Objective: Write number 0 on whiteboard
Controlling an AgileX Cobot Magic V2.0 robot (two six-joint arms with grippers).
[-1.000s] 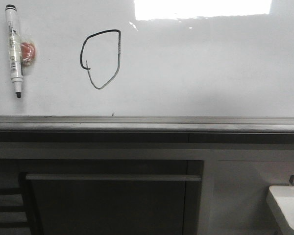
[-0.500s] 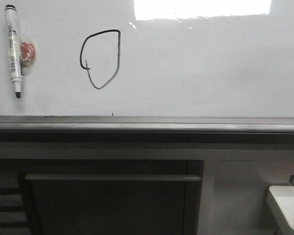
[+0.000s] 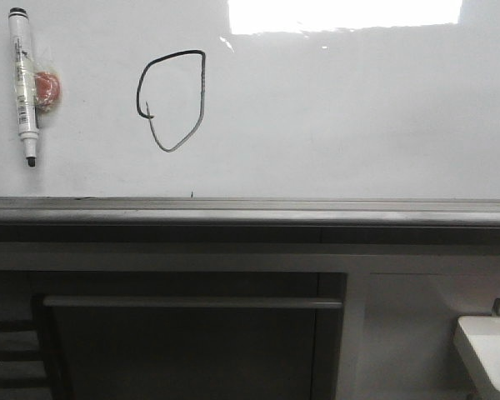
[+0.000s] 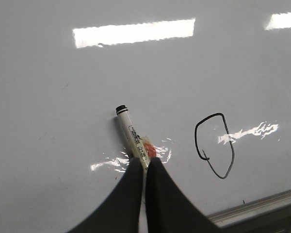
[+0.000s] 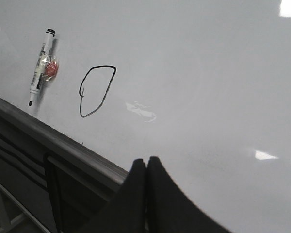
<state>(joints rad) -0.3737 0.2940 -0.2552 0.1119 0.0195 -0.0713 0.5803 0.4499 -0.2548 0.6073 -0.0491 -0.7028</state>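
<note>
1. On the whiteboard (image 3: pixel 342 125), glossy and white, a bright rectangular glare at 12 o'clock in the front view and a grey rail (image 3: pixel 250 208) along the lower edge.
2. Drawn toward 10 o'clock of the board in the front view: the number 0 (image 3: pixel 202 92), a thin black lopsided loop, flat across the top, pointed at 6 o'clock, with a small hook inside its 9 o'clock edge.
3. At 9 o'clock from the loop, well apart from it: a marker (image 3: pixel 22 83) stuck upright on the board, white barrel, black end cap at 12 o'clock and dark tip at 6 o'clock, with a red disc (image 3: pixel 48 88) just beside the barrel at its 3 o'clock side under clear tape.
4. Below the rail: grey cabinet panels (image 3: pixel 192 342); at 5 o'clock of the front view, the corner of a white object (image 3: pixel 483 350), not identifiable.
5. Left gripper (image 4: pixel 144 162): dark fingers slightly apart, nothing between them, tips in line with the marker's taped middle in the left wrist view; touching or apart from the marker, cannot tell.
6. Right gripper (image 5: pixel 146 162): fingers closed against each other, holding nothing, over bare board near the rail in the right wrist view, well apart from loop and marker.
7. Neither arm visible in the front view.
</note>
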